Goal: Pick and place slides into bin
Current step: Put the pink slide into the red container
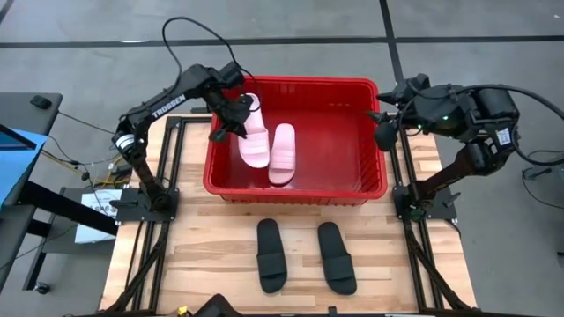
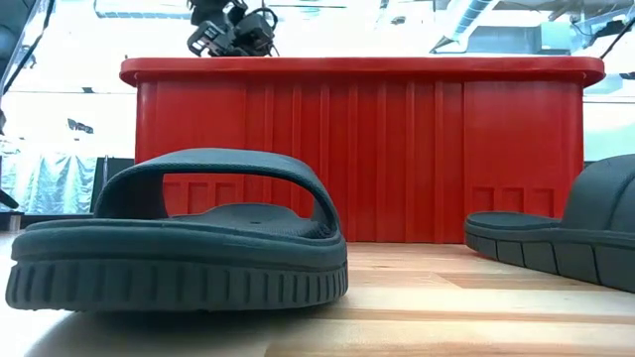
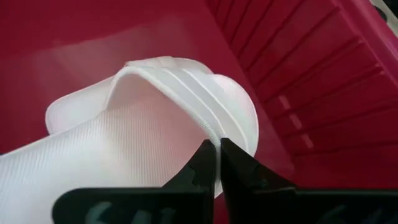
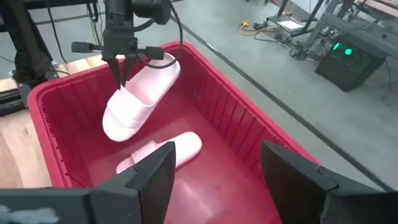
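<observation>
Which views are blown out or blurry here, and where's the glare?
Low view: the room behind the bin is washed out white, and the near black slide looks soft. Left wrist view: the pale slide pinched in the left claw is overexposed, with a glare patch on the bin floor. High view: evenly lit.

A wooden table (image 1: 220,264) of pale planks sits mid-frame on a grey floor (image 1: 493,264) marked with dark lines. At nine o'clock lie a blue-edged panel (image 1: 13,139), white papers (image 1: 92,211) and loose cables (image 1: 75,163)
</observation>
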Available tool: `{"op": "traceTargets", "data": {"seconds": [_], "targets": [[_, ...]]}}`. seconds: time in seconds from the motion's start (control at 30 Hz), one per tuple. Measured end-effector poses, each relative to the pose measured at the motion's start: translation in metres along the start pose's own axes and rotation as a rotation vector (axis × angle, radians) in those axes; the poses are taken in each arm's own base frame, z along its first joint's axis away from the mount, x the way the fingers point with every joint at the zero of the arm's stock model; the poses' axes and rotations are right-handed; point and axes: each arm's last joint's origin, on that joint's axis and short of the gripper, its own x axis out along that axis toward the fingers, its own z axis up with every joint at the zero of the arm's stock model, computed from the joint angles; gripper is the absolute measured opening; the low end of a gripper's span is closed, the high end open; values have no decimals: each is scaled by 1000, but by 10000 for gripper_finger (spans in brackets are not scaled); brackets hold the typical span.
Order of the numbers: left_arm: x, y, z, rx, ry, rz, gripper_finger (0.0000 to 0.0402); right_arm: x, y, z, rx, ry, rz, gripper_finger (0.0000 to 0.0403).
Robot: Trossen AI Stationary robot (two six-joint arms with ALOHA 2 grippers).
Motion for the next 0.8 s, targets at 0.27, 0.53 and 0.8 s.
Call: {"op": "traceTargets", "data": {"seconds": [0.27, 0.53, 0.8], "targets": [[4, 8, -12, 5, -11, -56, 0, 0, 0, 0, 22, 0, 0, 224], [29, 25, -26, -24, 34, -140, 0, -2, -2, -1, 26, -4, 1, 224], [50, 36, -36, -67, 31, -223, 0, -10, -10, -3, 52, -23, 6, 224]]}}
